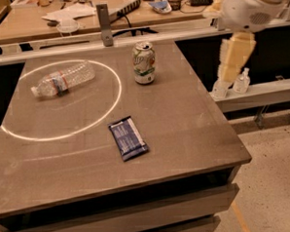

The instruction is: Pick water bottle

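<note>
The water bottle is clear, ribbed plastic with a red-white-blue label. It lies on its side at the far left of the brown table, cap pointing left, inside a bright ring of light. My gripper hangs from the white arm at the upper right, beyond the table's right edge. It is far to the right of the bottle, with nothing seen in it.
A green-and-white soda can stands upright at the back middle of the table. A dark blue snack packet lies near the middle. Two small pump bottles stand on a ledge right of the table. A cluttered desk lies behind.
</note>
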Controlling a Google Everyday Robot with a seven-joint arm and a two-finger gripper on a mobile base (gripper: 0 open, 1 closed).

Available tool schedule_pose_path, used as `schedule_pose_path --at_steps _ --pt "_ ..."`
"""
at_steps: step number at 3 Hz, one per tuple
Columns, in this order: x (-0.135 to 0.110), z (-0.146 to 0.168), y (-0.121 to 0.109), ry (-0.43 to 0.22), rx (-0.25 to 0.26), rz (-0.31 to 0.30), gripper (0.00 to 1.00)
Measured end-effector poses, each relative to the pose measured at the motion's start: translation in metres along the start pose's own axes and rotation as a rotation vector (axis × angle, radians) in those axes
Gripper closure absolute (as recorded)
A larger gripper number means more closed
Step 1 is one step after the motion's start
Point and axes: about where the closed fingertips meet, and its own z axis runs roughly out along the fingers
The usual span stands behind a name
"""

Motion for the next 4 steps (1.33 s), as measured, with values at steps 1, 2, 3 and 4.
schedule_pose_path --at_steps 1,2,3,4 --pt "-0.029 0.019 -0.025 -0.035 0.006 -0.062 0.00" --pt "-0.079 0.039 -0.046 -0.081 0.028 -0.130 0.00" --pt "-0.079 0.039 -0.046 -0.081 0.028 -0.130 0.00" --pt "-0.105 0.048 -0.065 -0.102 0.026 -0.186 0.00"
